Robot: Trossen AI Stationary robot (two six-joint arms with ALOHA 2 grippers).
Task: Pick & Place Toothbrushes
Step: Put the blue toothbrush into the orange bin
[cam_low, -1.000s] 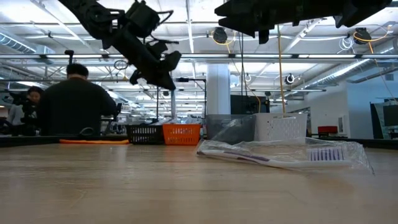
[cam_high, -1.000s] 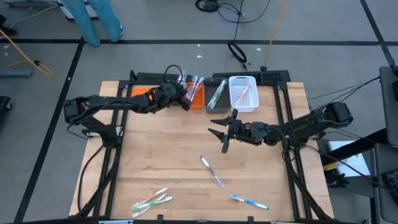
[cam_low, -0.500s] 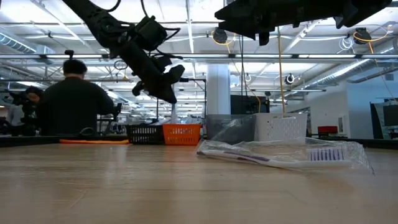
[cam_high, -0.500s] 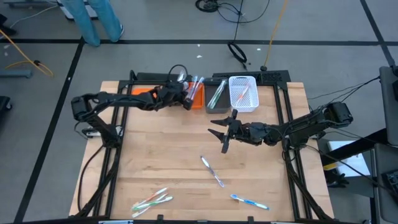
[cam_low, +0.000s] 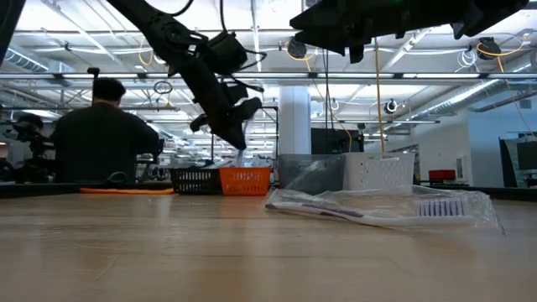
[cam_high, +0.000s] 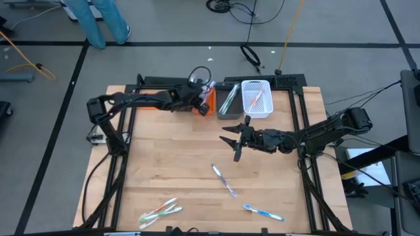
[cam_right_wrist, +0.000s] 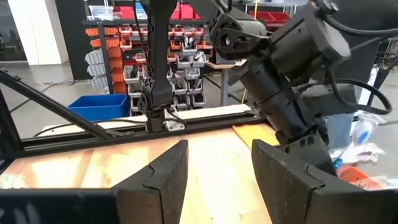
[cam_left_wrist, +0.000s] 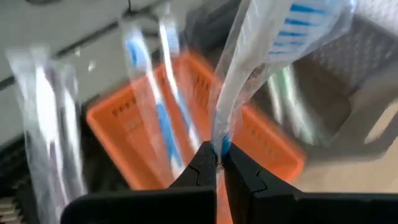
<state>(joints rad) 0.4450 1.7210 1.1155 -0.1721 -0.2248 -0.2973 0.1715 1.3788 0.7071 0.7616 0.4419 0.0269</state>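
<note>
Carrying its wrapped toothbrush point(cam_left_wrist: 261, 74), your left hand point(cam_high: 202, 98) has slid rightward and now hangs over the orange bin point(cam_high: 207, 105) at the worktop's point(cam_high: 170, 164) twelve o'clock edge, so the drop looks close. Fingers stay clenched on the wrapper. Your right hand point(cam_high: 233, 139) waits mid-worktop, released and empty.

Left wrist view: I see clear-wrapped blue toothbrush point(cam_left_wrist: 261, 74) pinched between fingers, head cut off by frame edge; orange mesh bin point(cam_left_wrist: 124, 124) behind motion-blurred, contents smeared. High view: bin contents under left gripper point(cam_high: 202, 99) hidden from me. Low view: wrapped toothbrush point(cam_low: 377, 210) colour unclear.
</note>
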